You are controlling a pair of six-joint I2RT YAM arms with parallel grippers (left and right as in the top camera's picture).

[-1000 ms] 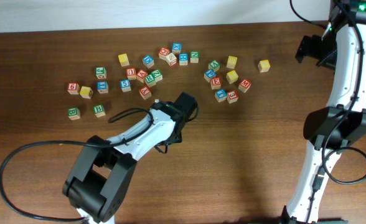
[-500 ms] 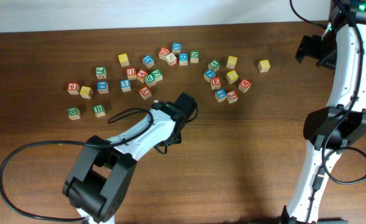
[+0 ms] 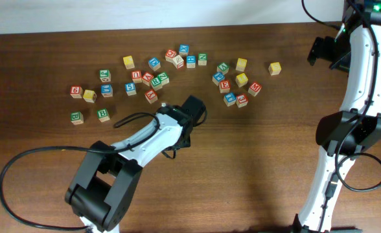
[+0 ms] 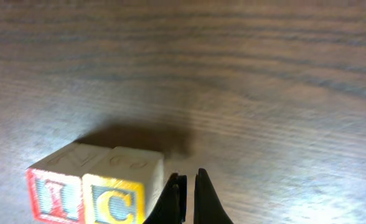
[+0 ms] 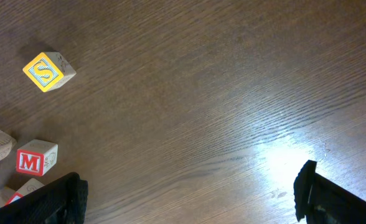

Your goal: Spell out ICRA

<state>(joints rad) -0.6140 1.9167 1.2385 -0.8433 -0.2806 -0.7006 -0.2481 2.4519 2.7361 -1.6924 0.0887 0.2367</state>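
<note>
The table (image 3: 255,142) was dark brown wood with a fine grain, and a strip of pale wall (image 3: 145,13) ran along the top edge of the overhead view. About 30 lettered blocks (image 3: 154,63) lay scattered across the upper half of that view, in 2 loose groups. The 2 arms reached in from the lower left and the right edge.

From above the letters were too small to read, so the green R and the red A could not be picked out among them. The left wrist view gave what the overhead did not. The red I block (image 4: 53,190) and the yellow C block (image 4: 117,193) stood touching, side by side, in the lower left of the frame. The left gripper (image 4: 186,180) was just right of the C, its fingers clenched together on nothing.

The right wrist view showed the right gripper (image 5: 189,180) spread wide over bare wood, its 2 fingers in the bottom corners. A yellow S block (image 5: 48,70) lay at the upper left and a red M block (image 5: 35,157) at the left edge.
</note>
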